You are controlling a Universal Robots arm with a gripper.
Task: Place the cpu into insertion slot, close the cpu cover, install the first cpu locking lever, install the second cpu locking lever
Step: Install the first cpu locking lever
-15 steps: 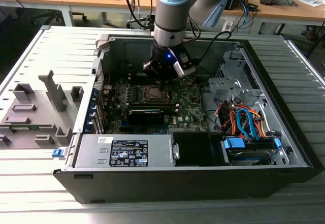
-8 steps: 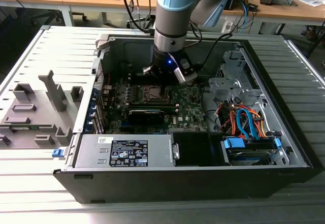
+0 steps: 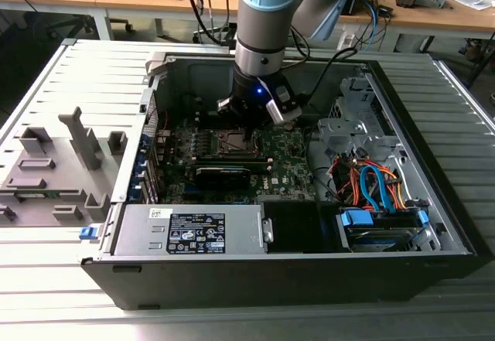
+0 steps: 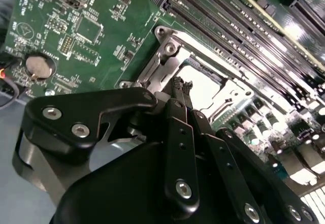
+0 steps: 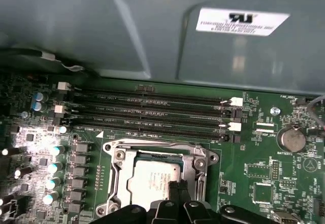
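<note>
The cpu (image 5: 151, 176) lies flat in the insertion slot (image 5: 118, 156), its silvery face showing through the window of the cpu cover (image 5: 192, 164). The cover lies down over the chip. My gripper (image 5: 176, 185) is shut, its black fingertips together and touching the cpu's edge by the cover's inner rim. In the second wrist view the gripper (image 4: 181, 84) points at the same spot beside the bright cpu (image 4: 204, 89) and the cover (image 4: 169, 56). In the exterior view the gripper (image 3: 246, 128) hangs just over the slot (image 3: 227, 141) inside the open computer case. I cannot tell how the locking levers stand.
Long black memory slots (image 5: 152, 109) run just beyond the socket, and a coin battery (image 5: 290, 140) sits to one side. The case wall (image 5: 127, 26) rises close behind. The exterior view shows a black card (image 3: 224, 172), a power supply (image 3: 193, 231), coloured cables (image 3: 371, 186) and a grey fixture (image 3: 54, 163).
</note>
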